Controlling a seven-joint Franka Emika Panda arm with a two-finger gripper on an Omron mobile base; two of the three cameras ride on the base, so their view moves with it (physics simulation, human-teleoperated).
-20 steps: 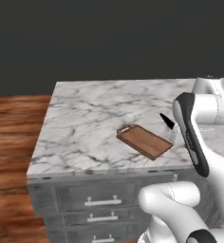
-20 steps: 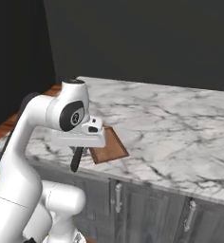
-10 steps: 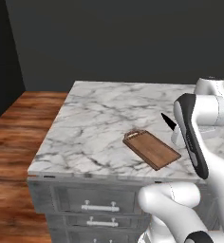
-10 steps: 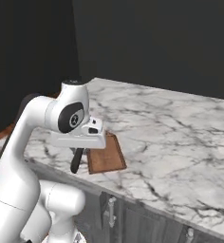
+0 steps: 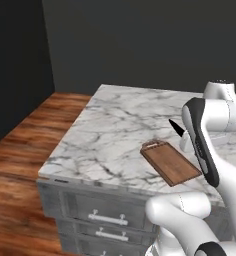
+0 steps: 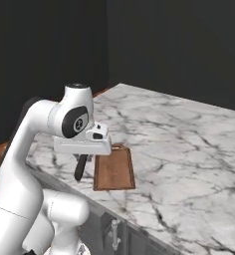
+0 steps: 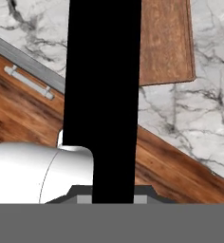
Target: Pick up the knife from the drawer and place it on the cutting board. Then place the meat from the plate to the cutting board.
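Knife (image 7: 102,95) first: it sits clamped in the gripper (image 6: 82,153), the jaws pressed onto its dark body, and in the hand view it runs straight out from the fingertips as a broad black bar. In the right base view the handle end hangs just below the hand, dark and slightly tilted; in the left base view the pointed tip (image 5: 176,127) juts out past the arm's forearm. So the knife is carried above the counter, touching nothing else.

Beyond the knife, just past the gripper and a little to one side of the blade line in the hand view, lies the cutting board (image 7: 165,42). It rests flat on the marble counter (image 6: 189,144) near the front edge, its handle tab pointing away from the robot in the left base view (image 5: 169,161). The board looks bare. Beside the blade on the other side, the hand view shows a closed drawer front with its bar handle (image 7: 28,81), below the counter edge.

To do this step well, I judge the hand should shift sideways until the blade lies over the board's middle, keeping the knife running along the board's long side, since the knife seems about as long as the board. Lower until the blade nearly lies flat before letting go; released from height or crosswise, it could slide off the edge. The plate and meat cannot be located from here.
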